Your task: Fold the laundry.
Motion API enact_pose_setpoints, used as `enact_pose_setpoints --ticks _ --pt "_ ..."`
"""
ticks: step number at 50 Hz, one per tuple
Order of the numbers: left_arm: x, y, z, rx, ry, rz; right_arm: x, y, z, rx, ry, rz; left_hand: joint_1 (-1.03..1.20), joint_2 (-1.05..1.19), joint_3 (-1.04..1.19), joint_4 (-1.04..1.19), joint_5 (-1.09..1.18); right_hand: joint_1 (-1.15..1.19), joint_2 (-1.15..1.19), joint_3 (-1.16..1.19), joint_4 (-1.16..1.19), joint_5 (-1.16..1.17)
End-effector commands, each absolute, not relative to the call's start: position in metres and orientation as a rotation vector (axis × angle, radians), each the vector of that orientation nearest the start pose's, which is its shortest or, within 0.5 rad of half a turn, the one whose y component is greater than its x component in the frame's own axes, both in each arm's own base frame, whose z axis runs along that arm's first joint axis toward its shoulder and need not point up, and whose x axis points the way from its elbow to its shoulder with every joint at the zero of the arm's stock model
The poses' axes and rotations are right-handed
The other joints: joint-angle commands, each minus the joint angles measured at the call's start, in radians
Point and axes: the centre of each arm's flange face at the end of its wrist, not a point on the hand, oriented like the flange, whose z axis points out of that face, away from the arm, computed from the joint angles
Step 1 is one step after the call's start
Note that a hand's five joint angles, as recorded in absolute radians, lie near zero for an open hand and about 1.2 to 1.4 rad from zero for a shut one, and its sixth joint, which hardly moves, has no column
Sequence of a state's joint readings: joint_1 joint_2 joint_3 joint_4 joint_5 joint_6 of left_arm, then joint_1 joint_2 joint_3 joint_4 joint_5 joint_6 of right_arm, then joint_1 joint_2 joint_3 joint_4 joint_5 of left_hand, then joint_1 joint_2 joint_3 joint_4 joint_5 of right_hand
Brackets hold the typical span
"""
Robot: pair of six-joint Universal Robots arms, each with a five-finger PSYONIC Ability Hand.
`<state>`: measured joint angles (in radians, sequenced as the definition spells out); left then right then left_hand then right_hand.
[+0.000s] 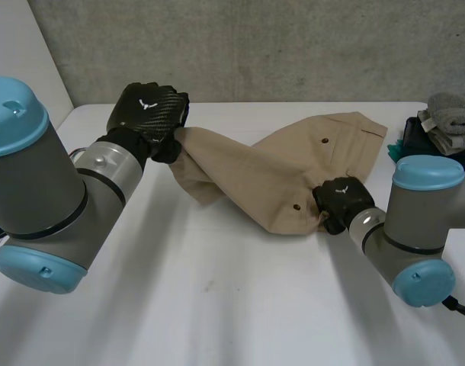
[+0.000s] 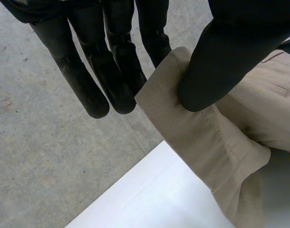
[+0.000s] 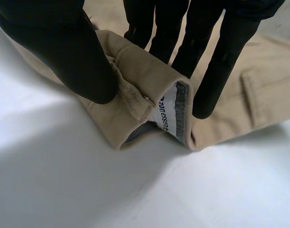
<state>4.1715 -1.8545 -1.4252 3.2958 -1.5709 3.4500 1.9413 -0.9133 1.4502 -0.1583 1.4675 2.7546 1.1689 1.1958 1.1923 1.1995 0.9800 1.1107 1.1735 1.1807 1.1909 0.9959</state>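
Two hands grip one pair of beige trousers (image 1: pixel 282 164), which stretches across the white table (image 1: pixel 217 305) between them.

(a) Left hand (image 1: pixel 147 110), at the table's far left corner. Its thumb (image 2: pixel 230 61) presses a stitched band at the end of the trousers against the nearest fingers (image 2: pixel 157 42), clamping the cloth. The remaining fingers hang straight and hold nothing. This end is lifted off the tabletop, and the fabric twists as it runs down toward the middle.

(b) Right hand (image 1: pixel 341 200), at the near right end of the garment. The thumb (image 3: pixel 64 47) bears down on the bunched waistband while the fingers (image 3: pixel 221 61) stand behind it, so the band is pinched between them. A white label (image 3: pixel 169 111) with dark print (the text is not fully legible) shows inside the open fold beside the thumb. This end rests on the table.

(c) Two dark buttons (image 1: pixel 325 141) dot the spread middle part of the trousers. A stack of folded cloths (image 1: pixel 450 122), grey on top, sits at the far right edge, close to the trousers but apart from them.
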Motion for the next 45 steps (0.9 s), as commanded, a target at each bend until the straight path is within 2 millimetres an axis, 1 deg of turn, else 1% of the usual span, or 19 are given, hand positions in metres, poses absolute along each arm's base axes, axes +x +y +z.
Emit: enact_pose_setpoints --ticks 1,2,5,6,9,10,17,18,21,27,28,31,32,35,36,38,39,42,45 --pt "-0.296 -0.254 0.282 0.925 2.087 -2.338 0.272 -0.304 0.186 -0.982 2.171 -1.941 0.227 0.2 0.204 0.197 0.242 0.286 0.223 0.216 0.205 0.226" --pt "-0.29 -0.251 0.293 0.907 2.05 -2.352 0.271 -0.302 0.22 -0.965 2.084 -2.053 0.227 0.2 0.204 0.197 0.242 0.286 0.223 0.216 0.205 0.226" --pt "-0.283 -0.245 0.315 0.89 1.98 -2.394 0.267 -0.298 0.274 -0.921 1.942 -2.217 0.227 0.2 0.204 0.197 0.242 0.286 0.223 0.216 0.205 0.226" --pt "-0.278 -0.24 0.332 0.867 1.928 -2.434 0.265 -0.293 0.305 -0.899 1.865 -2.29 0.227 0.2 0.204 0.197 0.242 0.286 0.223 0.216 0.205 0.226" --pt "-0.27 -0.23 0.36 0.825 1.845 -2.513 0.254 -0.291 0.344 -0.853 1.81 -2.366 0.227 0.2 0.204 0.197 0.242 0.286 0.223 0.216 0.205 0.226" --pt "-0.264 -0.222 0.38 0.79 1.784 -2.567 0.247 -0.292 0.365 -0.82 1.781 -2.401 0.227 0.2 0.204 0.197 0.242 0.286 0.223 0.216 0.205 0.226" --pt "-0.24 -0.2 0.453 0.607 1.567 -2.769 0.241 -0.281 0.444 -0.655 1.569 -2.459 0.227 0.2 0.204 0.197 0.242 0.286 0.223 0.216 0.205 0.226" --pt "-0.236 -0.2 0.467 0.558 1.535 -2.809 0.24 -0.28 0.45 -0.636 1.542 -2.467 0.227 0.2 0.204 0.197 0.242 0.286 0.223 0.216 0.205 0.226" --pt "-0.235 -0.21 0.479 0.512 1.53 -2.846 0.24 -0.281 0.464 -0.575 1.484 -2.476 0.227 0.2 0.204 0.197 0.242 0.286 0.223 0.216 0.205 0.226" --pt "-0.244 -0.253 0.468 0.48 1.621 -2.803 0.253 -0.303 0.441 -0.517 1.538 -2.4 0.227 0.2 0.204 0.197 0.242 0.286 0.223 0.216 0.205 0.226" --pt "-0.248 -0.268 0.461 0.478 1.647 -2.784 0.261 -0.308 0.428 -0.512 1.568 -2.369 0.227 0.2 0.204 0.197 0.242 0.286 0.223 0.216 0.205 0.226" --pt "-0.255 -0.289 0.447 0.488 1.683 -2.75 0.27 -0.322 0.403 -0.491 1.641 -2.337 0.227 0.2 0.204 0.197 0.242 0.286 0.223 0.216 0.205 0.226" --pt "-0.261 -0.304 0.434 0.5 1.715 -2.725 0.274 -0.333 0.382 -0.474 1.703 -2.319 0.227 0.2 0.204 0.197 0.242 0.286 0.223 0.216 0.205 0.226" --pt "-0.272 -0.327 0.41 0.534 1.767 -2.688 0.28 -0.346 0.354 -0.454 1.776 -2.301 0.227 0.2 0.204 0.197 0.242 0.286 0.223 0.216 0.205 0.226" --pt "-0.279 -0.343 0.39 0.545 1.814 -2.645 0.287 -0.353 0.334 -0.455 1.817 -2.284 0.227 0.2 0.204 0.197 0.242 0.286 0.223 0.216 0.205 0.226" --pt "-0.286 -0.357 0.367 0.563 1.863 -2.602 0.295 -0.357 0.314 -0.471 1.848 -2.265 0.227 0.2 0.204 0.197 0.242 0.286 0.223 0.216 0.205 0.226" --pt "-0.292 -0.371 0.343 0.583 1.913 -2.555 0.301 -0.361 0.295 -0.487 1.879 -2.25 0.227 0.2 0.204 0.197 0.242 0.286 0.223 0.216 0.205 0.226" --pt "-0.298 -0.39 0.308 0.605 1.975 -2.482 0.309 -0.37 0.268 -0.495 1.901 -2.242 0.227 0.2 0.204 0.197 0.242 0.286 0.223 0.216 0.205 0.226" --pt "-0.299 -0.416 0.26 0.615 2.024 -2.377 0.317 -0.384 0.237 -0.482 1.892 -2.275 0.227 0.2 0.204 0.197 0.242 0.286 0.223 0.216 0.205 0.226"
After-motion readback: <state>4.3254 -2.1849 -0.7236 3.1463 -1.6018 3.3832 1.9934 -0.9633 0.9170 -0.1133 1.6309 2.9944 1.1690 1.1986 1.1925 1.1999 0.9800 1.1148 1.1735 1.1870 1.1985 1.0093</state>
